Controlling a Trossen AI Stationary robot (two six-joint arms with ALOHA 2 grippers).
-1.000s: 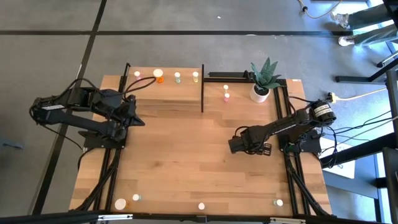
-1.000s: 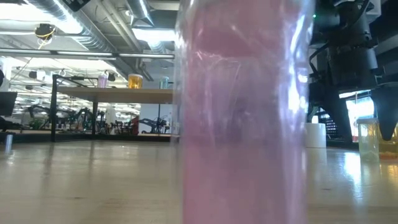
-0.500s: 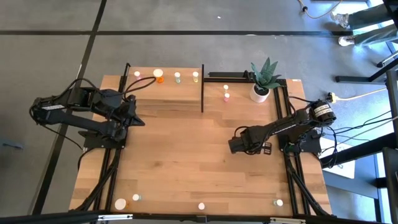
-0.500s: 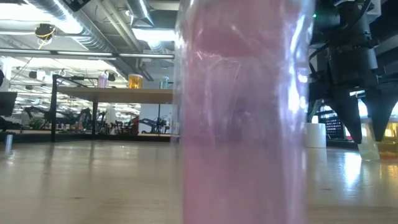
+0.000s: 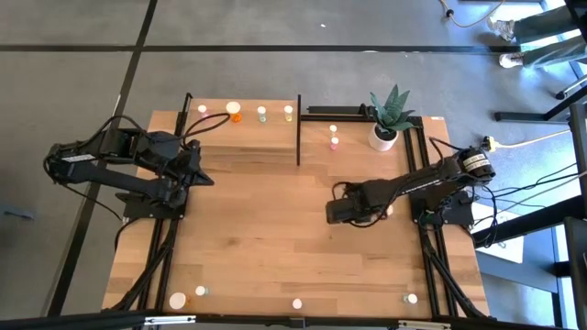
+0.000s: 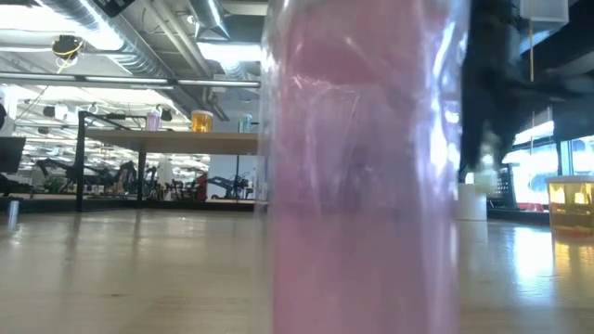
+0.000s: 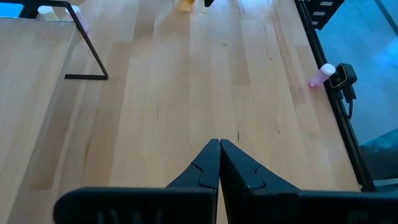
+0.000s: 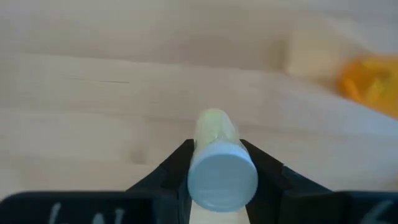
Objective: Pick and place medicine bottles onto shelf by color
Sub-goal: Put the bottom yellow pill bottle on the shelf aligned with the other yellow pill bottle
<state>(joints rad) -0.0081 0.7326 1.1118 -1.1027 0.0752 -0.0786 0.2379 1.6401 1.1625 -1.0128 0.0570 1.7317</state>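
While the left gripper (image 5: pixel 204 176) waits at the left side of the table (image 5: pixel 275 247) with its two fingers (image 7: pixel 208 167) pressed together on nothing, the right gripper (image 5: pixel 332 211) hangs over the right-centre of the tabletop, its jaws closed narrowly around a yellowish bottle (image 8: pixel 216 158). In the right wrist view the bottle's white cap (image 8: pixel 222 180) faces the camera and the pale body runs forward between the dark fingers (image 8: pixel 168 171), above bare wood. A blurred orange bottle (image 8: pixel 370 84) lies farther off on the boards in that view.

The shelf (image 5: pixel 243 137) stands at the far left part of the table, framed by thin black posts (image 5: pixel 299 128). It carries a row of bottles along its far edge: a white-capped one (image 5: pixel 203 109) at the left, an orange bottle (image 5: pixel 235 114), a greenish one (image 5: pixel 261 114), and a yellowish one (image 5: pixel 288 113) nearest the right post. Just right of the shelf, two more small bottles, one of them pink (image 5: pixel 334 142), stand on the tabletop near a white pot (image 5: pixel 383 137) that holds a spiky green plant (image 5: pixel 393 107).

Along the near edge more bottles stand apart: a cluster at the left corner (image 5: pixel 179 298), one at the middle (image 5: pixel 297 303) and one toward the right (image 5: pixel 412 298). In the low view a pink bottle (image 6: pixel 362 186) fills the centre, right before the lens.
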